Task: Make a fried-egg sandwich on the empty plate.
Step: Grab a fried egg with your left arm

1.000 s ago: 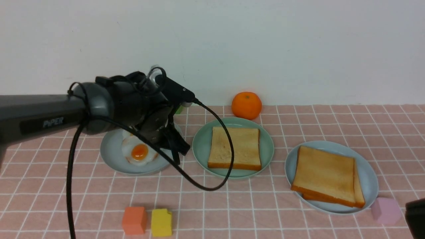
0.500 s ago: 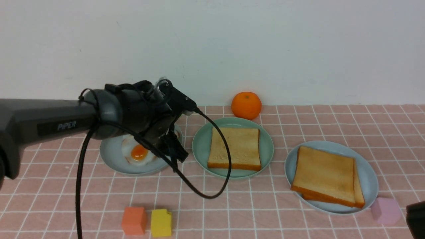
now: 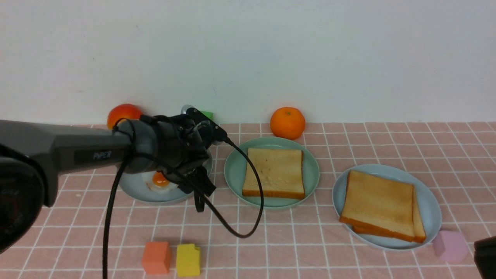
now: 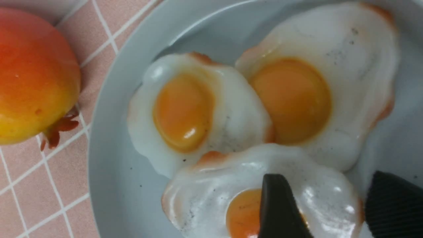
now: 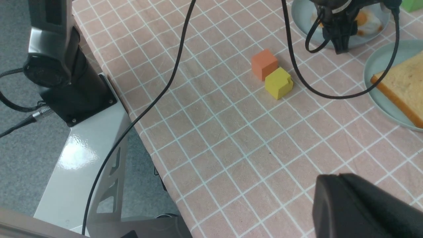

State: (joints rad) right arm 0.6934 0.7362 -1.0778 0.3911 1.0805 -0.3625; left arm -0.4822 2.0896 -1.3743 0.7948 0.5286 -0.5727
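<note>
The mint-green plate (image 3: 232,170) sits mid-table with one toast slice (image 3: 275,172) on it; no stacked sandwich shows. A grey-blue plate (image 3: 133,190) at the left holds three fried eggs. My left gripper (image 3: 201,186) is down on that plate. In the left wrist view its open fingers (image 4: 281,208) straddle the white edge of the nearest egg (image 4: 327,201), with the gripper (image 4: 333,211) low over the plate (image 4: 109,132). My right gripper (image 5: 330,180) is shut and empty above the cloth, at the front right corner (image 3: 486,252).
A grey-blue plate (image 3: 432,205) at the right holds two stacked toast slices (image 3: 379,205). An orange (image 3: 287,123) and a red fruit (image 3: 123,114) stand at the back. Orange (image 3: 156,257), yellow (image 3: 188,259) and pink (image 3: 449,246) blocks lie near the front. The left arm's cable (image 3: 240,228) loops over the cloth.
My left arm has come down and drawn in over the egg plate, uncovering the red fruit behind it. The right gripper has not moved.
</note>
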